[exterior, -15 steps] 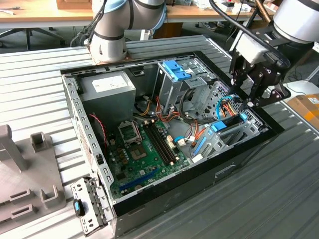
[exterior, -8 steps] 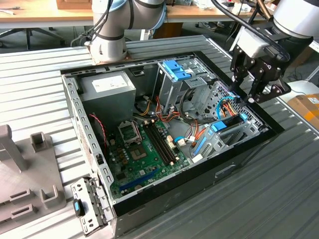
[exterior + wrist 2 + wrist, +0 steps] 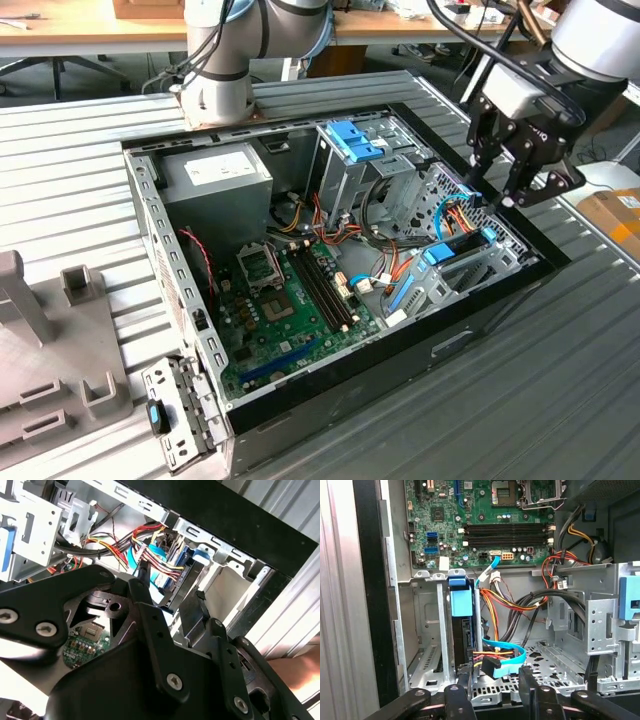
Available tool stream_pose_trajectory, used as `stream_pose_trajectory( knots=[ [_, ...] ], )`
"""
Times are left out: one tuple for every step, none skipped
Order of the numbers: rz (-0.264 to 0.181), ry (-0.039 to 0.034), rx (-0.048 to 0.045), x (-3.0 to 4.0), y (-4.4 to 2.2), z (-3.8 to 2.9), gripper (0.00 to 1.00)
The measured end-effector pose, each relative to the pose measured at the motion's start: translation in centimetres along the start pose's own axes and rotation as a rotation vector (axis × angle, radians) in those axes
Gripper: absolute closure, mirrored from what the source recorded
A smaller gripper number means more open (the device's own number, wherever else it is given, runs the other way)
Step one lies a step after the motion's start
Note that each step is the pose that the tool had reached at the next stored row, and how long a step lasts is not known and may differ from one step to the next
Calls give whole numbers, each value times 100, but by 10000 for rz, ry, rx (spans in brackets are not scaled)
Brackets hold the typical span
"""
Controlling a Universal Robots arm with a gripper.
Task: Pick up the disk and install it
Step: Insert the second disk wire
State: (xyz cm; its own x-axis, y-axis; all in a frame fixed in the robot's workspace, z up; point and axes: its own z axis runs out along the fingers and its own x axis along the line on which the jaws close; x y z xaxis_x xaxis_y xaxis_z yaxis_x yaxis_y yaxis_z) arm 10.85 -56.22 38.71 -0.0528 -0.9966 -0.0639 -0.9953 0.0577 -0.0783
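In the exterior view, my gripper [image 3: 492, 203] hangs at the right of the frame, over the far right corner of the open computer case [image 3: 400, 345]. My fingers are apart with nothing between them. Just below them the disk [image 3: 462, 242] stands on edge in the drive bay [image 3: 470, 270], its blue tabs showing at each end. The green motherboard [image 3: 290, 310] fills the middle of the case, and the grey power supply [image 3: 215, 185] sits at the upper left.

In the second wrist view, my black fingers [image 3: 155, 630] cross the middle of the frame, spread, above a bundle of coloured cables [image 3: 150, 545].

In the first wrist view, the disk [image 3: 461, 630] stands upright left of centre, blue tab on top, and my fingertips [image 3: 462, 675] sit at the bottom edge, one just beside the disk.
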Motion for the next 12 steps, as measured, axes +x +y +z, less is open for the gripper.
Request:
stream_pose_trajectory(
  knots=[
    [0,-2,0,3,15,2,49],
    [0,-4,0,7,36,2,49],
    [-2,-2,0,7,37,1,49],
    [-1,-2,0,7,38,1,49],
    [-1,-1,0,7,38,1,49],
    [0,-2,0,7,39,1,49],
    [0,-2,0,8,39,1,49],
    [0,-2,0,7,39,1,49],
    [0,-3,0,8,40,1,49],
    [1,1,0,9,47,2,49],
    [-2,18,3,9,50,2,49],
    [-3,26,3,9,50,2,49]
  ],
)
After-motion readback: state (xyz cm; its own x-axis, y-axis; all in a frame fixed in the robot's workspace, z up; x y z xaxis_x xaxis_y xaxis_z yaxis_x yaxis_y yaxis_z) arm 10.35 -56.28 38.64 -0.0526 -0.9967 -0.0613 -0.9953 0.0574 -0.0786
